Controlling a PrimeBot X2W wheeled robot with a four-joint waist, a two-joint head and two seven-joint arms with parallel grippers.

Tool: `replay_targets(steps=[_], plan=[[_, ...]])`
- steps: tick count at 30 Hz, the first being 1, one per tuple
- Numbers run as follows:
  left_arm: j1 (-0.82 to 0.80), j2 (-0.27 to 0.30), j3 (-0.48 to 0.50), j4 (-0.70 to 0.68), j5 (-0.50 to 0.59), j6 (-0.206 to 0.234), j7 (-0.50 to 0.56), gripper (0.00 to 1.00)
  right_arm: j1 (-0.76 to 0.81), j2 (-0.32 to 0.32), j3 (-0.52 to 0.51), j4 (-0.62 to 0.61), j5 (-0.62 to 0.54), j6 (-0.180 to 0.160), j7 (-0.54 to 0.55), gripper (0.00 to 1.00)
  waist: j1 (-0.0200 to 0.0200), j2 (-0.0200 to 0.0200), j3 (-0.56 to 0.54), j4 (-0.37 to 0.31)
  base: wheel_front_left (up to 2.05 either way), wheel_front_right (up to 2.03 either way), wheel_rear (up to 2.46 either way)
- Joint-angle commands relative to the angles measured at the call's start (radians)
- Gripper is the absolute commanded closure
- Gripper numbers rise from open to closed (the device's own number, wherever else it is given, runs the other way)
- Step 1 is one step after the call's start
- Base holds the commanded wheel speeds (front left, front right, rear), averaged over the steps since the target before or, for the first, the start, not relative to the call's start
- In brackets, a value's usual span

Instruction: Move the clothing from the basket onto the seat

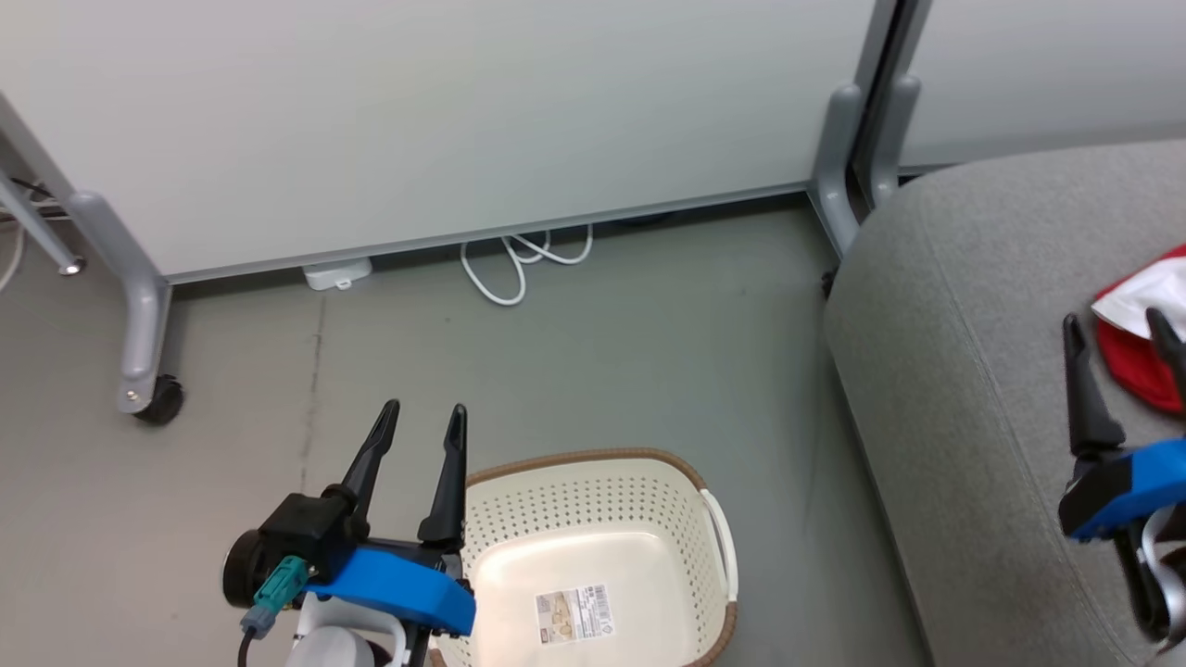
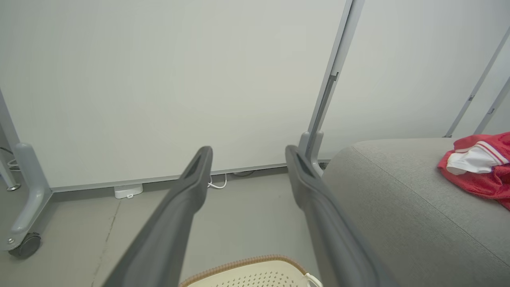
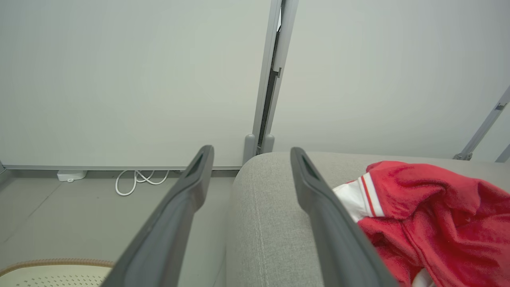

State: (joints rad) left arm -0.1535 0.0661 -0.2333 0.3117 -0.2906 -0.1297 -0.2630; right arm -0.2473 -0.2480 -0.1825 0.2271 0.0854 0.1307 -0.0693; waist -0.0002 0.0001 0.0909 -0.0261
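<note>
basket sits empty beside left gripper, jaws apart | clothing on seat just beside right gripper, jaws apart | best: lift straight clear, don't snag it

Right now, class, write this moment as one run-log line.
basket: looks empty | clothing: on seat | left gripper: open, near basket rim | right gripper: open, over seat beside clothing

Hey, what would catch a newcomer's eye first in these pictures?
The bright red fabric clothing with white stripes lies bunched on the large grey woven-fabric couch seat, at the robot's right. Left of it, the cream perforated plastic basket with a brown rim stands on the ground, a barcode sticker on its bare floor.
</note>
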Motion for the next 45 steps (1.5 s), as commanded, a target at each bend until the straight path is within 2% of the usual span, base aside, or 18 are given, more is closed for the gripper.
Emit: replay_targets(steps=[1,9,20,30,45], plan=[[0.015,0.000,0.013,0.006,0.004,-0.001,-0.003,0.00,0.037,0.014,0.004,-0.021,-0.007,0.000,0.005,0.00,0.0002,-0.0001,-0.028,0.031,0.00,0.00,0.00],[0.054,0.000,0.073,0.024,0.019,-0.001,-0.003,0.00,0.165,0.086,0.061,-0.128,-0.011,0.000,-0.012,0.00,0.0002,-0.0001,-0.062,0.077,0.00,0.00,0.00],[0.081,0.001,0.121,0.035,0.031,-0.001,-0.003,0.00,0.243,0.156,0.090,-0.103,-0.005,0.000,-0.046,0.00,0.0002,-0.0001,-0.082,0.109,0.00,0.00,0.00],[0.073,0.005,0.118,0.066,0.021,-0.001,-0.003,0.00,0.250,0.184,0.100,-0.057,0.018,0.000,-0.065,0.00,0.0002,-0.0001,-0.089,0.124,0.00,0.00,0.00],[0.068,0.005,0.124,0.088,0.019,-0.001,-0.003,0.00,0.234,0.193,0.110,-0.040,0.005,0.000,-0.071,0.00,0.0002,-0.0001,-0.086,0.113,0.00,0.00,0.00]])
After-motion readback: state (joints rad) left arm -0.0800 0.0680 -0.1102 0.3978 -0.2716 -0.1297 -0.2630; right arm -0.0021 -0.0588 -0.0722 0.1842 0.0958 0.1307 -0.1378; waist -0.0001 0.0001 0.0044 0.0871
